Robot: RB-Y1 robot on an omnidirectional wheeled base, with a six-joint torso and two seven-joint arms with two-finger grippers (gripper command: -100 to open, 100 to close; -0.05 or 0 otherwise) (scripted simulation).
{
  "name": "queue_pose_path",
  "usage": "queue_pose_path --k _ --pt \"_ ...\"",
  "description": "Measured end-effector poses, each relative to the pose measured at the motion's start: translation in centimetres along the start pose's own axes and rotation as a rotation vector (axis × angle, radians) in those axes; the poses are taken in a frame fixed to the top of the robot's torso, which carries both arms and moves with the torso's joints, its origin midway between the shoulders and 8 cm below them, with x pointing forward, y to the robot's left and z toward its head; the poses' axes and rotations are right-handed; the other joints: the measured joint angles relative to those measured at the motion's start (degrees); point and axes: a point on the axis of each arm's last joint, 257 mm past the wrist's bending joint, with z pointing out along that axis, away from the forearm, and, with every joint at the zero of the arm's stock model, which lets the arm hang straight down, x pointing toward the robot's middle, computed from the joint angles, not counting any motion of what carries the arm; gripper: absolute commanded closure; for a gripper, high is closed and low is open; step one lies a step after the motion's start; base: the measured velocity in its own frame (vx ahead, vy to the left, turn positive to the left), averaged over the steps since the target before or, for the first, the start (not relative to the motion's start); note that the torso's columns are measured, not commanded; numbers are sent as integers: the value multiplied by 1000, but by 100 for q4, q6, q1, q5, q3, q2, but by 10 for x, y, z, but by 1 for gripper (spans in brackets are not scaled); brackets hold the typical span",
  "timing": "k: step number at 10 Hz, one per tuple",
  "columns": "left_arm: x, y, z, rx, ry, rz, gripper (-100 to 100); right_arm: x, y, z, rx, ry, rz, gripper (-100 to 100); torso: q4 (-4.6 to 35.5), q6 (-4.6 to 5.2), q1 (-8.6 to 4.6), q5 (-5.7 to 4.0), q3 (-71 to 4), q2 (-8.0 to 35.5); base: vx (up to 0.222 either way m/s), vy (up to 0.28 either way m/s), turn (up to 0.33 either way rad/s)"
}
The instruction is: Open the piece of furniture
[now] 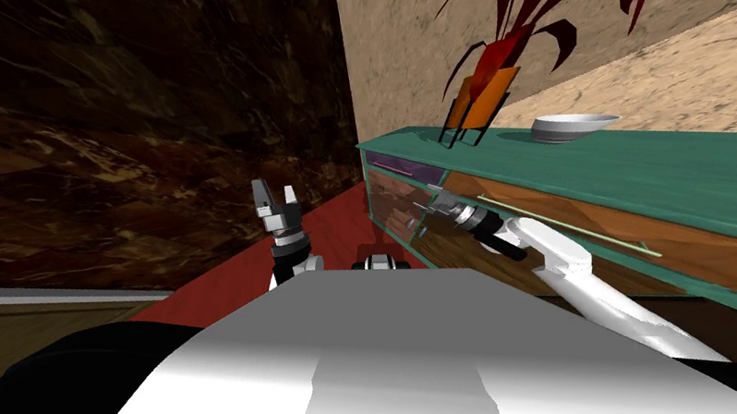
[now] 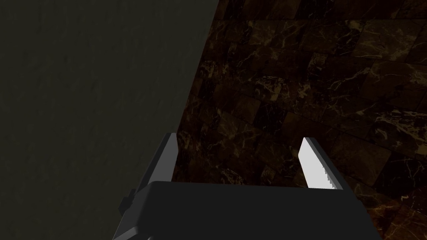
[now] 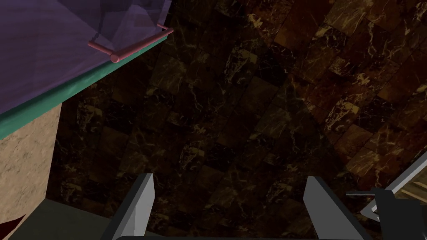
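Note:
A long teal cabinet (image 1: 660, 169) runs along the tan wall on my right, with wooden fronts and a purple front (image 1: 408, 176) at its far end. That purple front (image 3: 50, 46) carries a pinkish bar handle (image 3: 139, 43). My right gripper (image 1: 416, 213) is out in front of the cabinet's far end, by the wooden front just below the purple one. In the right wrist view the right gripper (image 3: 233, 200) is open and holds nothing, and the handle lies well beyond its fingertips, off to one side. My left gripper (image 1: 276, 198) stands raised in front of my chest, its fingers (image 2: 310, 160) open and empty.
On the cabinet top stand a dark red plant in an orange pot (image 1: 485, 100) and a white bowl (image 1: 573, 126). A thin pale green handle (image 1: 567, 227) runs along the wooden front. A dark marbled wall (image 1: 113, 148) closes the left side, above a red floor (image 1: 229, 279).

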Motion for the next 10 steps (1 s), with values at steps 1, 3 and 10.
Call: queue_pose_path --k 1,3,10 --pt "0 0 0 0 0 0 0 9 -5 -3 -12 35 -61 -100 1 1 -1 -2 2 2 73 167 -80" --pt "0 0 0 0 0 0 0 26 -16 -7 -33 100 -180 -100 -1 -1 -5 -1 -1 -3 73 117 -33" --pt "0 0 0 0 0 0 0 72 -74 -32 -109 318 -588 -100 1 1 -19 -7 3 3 68 121 -51"
